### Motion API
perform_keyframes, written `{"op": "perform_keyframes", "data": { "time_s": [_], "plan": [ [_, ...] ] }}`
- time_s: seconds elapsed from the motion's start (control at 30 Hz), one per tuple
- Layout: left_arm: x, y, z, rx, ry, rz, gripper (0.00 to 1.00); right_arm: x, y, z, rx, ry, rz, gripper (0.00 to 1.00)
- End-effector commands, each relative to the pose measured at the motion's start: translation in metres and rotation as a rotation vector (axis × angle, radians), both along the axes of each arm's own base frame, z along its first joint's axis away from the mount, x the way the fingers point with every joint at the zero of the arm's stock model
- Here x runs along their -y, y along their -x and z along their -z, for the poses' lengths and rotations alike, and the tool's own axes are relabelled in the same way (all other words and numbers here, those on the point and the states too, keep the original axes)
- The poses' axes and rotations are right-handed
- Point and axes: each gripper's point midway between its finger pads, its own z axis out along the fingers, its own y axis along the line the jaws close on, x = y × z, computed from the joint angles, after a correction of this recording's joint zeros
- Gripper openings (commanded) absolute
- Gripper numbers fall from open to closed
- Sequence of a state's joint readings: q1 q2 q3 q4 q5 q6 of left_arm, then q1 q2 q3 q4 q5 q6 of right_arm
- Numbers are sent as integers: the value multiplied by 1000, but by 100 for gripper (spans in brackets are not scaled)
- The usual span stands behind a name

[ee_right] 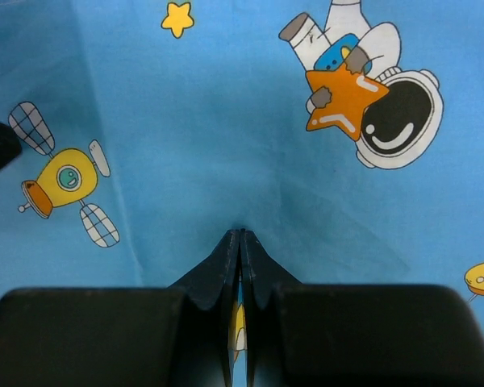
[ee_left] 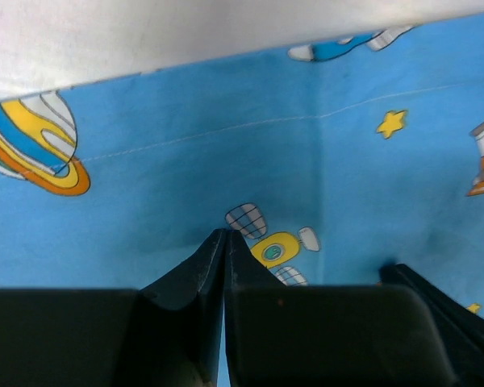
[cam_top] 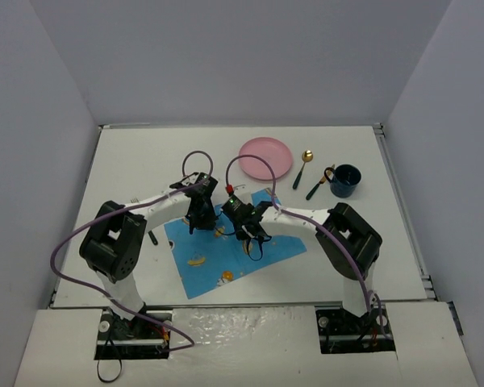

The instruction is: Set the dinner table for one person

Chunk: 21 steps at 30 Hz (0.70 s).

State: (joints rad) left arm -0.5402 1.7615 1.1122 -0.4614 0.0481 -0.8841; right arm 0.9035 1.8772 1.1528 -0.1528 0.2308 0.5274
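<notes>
- Top external view: the large matte white rectangular bench [cam_top: 129,161] fills the enclosure floor. A blue cloth mat printed with space cartoons [cam_top: 202,266] lies skewed on the bench's near-centre.
- Beyond the mat's far edge sit a round pink plate [cam_top: 265,157], a gold-bowled spoon with a green handle [cam_top: 302,171], a second green-handled utensil [cam_top: 317,187] and a dark blue mug [cam_top: 346,180].
- The left end effector [ee_left: 226,235] has its jaws closed, tips down on the mat near its far edge. The right end effector [ee_right: 239,234] is likewise closed nearer the mat's middle. Each appears to nip a small fold of cloth.
- Risk: the thin cloth could slip from either pinch. Unequal pulls would bunch or twist the mat instead of squaring it.
- Risk: the two end effectors work just beside each other, so a converging move could knock them together.
- Hidden: the arms cover the mat's far portion from above. Whether cloth is truly caught between the tips cannot be confirmed.
- Unclear: the second utensil's head is too small to identify.
</notes>
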Motion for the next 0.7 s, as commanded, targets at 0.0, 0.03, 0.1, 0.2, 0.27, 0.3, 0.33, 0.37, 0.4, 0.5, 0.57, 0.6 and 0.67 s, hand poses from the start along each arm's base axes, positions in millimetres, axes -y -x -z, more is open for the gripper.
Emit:
{"op": "perform_keyframes", "data": {
  "time_s": [0.0,0.03,0.1,0.2,0.27,0.3,0.33,0.37,0.4,0.5,0.57,0.6,0.67],
  "plan": [
    [-1,-15,-27,63,-17,0,0,17,-7,-26,88,16,64,0],
    [-5,-15,-31,74,-29,-5,0,22,-7,-32,105,20,78,0],
    [-11,-13,-37,86,-46,-13,0,35,-9,-41,137,47,106,0],
    [-19,-12,-45,103,-72,-29,0,56,-15,-43,159,108,150,0],
    [-23,-11,-48,104,-88,-30,0,69,-20,-38,151,135,175,0],
    [-26,-10,-50,105,-101,-33,0,74,-22,-35,149,147,187,0],
    [-29,-9,-51,104,-116,-37,0,78,-24,-32,149,159,196,0],
    [-32,-8,-52,102,-128,-38,0,80,-25,-30,150,170,201,0],
    [-35,-7,-53,103,-140,-41,0,82,-27,-28,150,182,203,0],
    [-43,-4,-53,100,-181,-49,0,89,-34,-19,154,230,218,0],
    [-48,-2,-47,79,-205,-57,0,91,-38,-11,150,248,223,0],
    [-49,-1,-44,68,-214,-59,0,91,-40,-8,147,251,224,0],
    [-48,-1,-35,40,-210,-57,0,88,-44,-4,141,237,221,0]
  ]
}}
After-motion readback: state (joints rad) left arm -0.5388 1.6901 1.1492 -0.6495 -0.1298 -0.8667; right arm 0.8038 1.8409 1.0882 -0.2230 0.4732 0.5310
